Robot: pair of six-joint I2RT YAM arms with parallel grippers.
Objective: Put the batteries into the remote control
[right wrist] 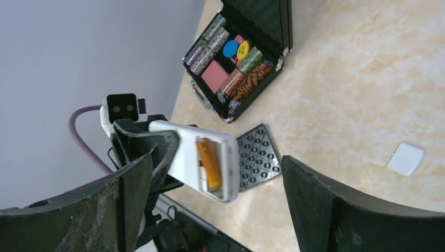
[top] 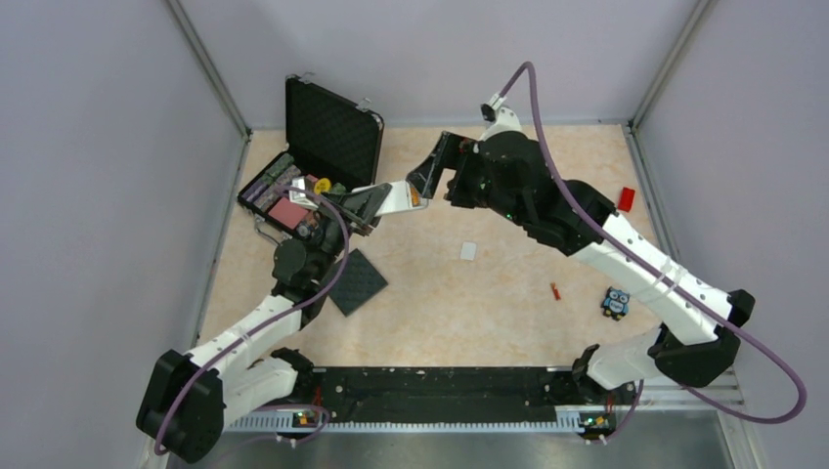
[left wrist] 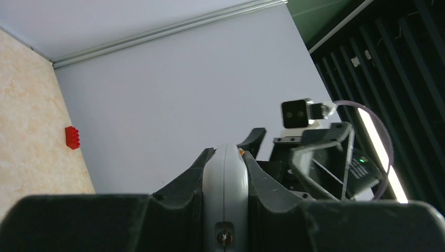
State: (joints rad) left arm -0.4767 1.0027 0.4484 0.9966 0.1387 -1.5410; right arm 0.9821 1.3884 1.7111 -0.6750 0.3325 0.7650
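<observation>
My left gripper (top: 376, 202) is shut on the white remote control (top: 396, 197) and holds it above the table, back side up. In the left wrist view the remote (left wrist: 225, 189) sits edge-on between my fingers (left wrist: 183, 181). In the right wrist view the remote (right wrist: 186, 152) has its battery slot open, with one orange battery (right wrist: 208, 163) lying in it. A second orange-red battery (top: 554, 290) lies on the table. My right gripper (top: 440, 181) is open and empty just beyond the remote's end, its jaws wide on either side of it (right wrist: 218, 160).
A small white cover (top: 468, 251) lies on the table, also in the right wrist view (right wrist: 405, 158). A black studded pad (top: 355, 281) lies near the left arm. An open black case (top: 313, 166) with chips stands far left. A red block (top: 626, 198) and an owl toy (top: 615, 302) lie right.
</observation>
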